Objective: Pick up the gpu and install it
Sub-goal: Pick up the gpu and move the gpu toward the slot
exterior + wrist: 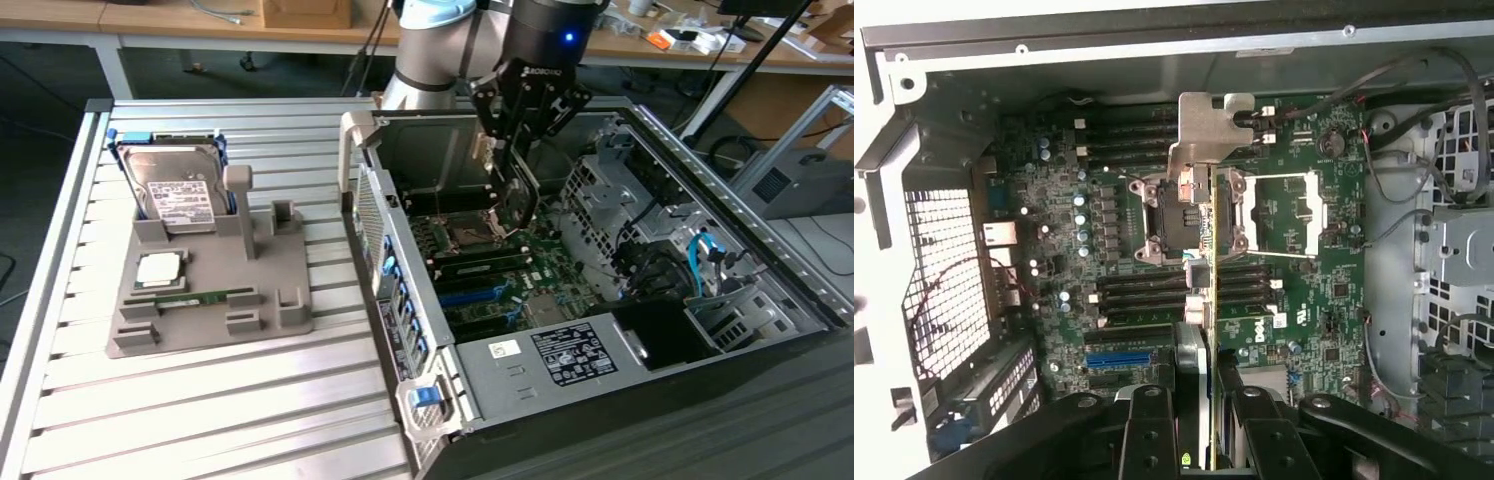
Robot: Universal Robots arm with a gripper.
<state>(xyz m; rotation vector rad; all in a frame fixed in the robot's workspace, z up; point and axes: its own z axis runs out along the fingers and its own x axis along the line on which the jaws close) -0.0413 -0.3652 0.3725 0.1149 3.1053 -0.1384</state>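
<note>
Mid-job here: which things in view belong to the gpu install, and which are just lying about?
In the job: gpu, gripped in the pincer; motherboard; open computer case.
Lying about: hard drive, processor chip, RAM stick, grey holder.

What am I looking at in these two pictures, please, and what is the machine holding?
It is a robot arm whose jaws grip things. One picture comes from a camera off the arm that sees the whole scene. The other comes from a camera on the arm's wrist, looking down past the jaws. The jaws are closed on the gpu, a thin card seen edge-on. It is held over the motherboard inside an open computer case. On the slatted table beside the case stands a grey holder with a hard drive, a square chip and a RAM stick.
</note>
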